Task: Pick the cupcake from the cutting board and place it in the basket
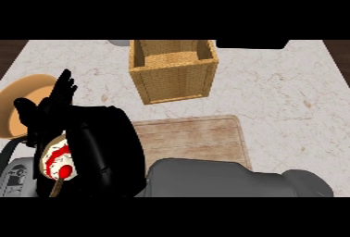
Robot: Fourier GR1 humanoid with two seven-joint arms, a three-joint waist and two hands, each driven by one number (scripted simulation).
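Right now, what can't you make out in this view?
Head view:
- Cupcake: mostly hidden by the right hand curled round it.
- Plate: partly behind the left hand, partly cut off by the view's left edge.
- Cutting board: near edge hidden under the grey forearm.

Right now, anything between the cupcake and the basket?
Nothing visible. The right hand holds the cupcake left of the cutting board; only counter lies toward the basket. The left hand rests alongside, off that line.
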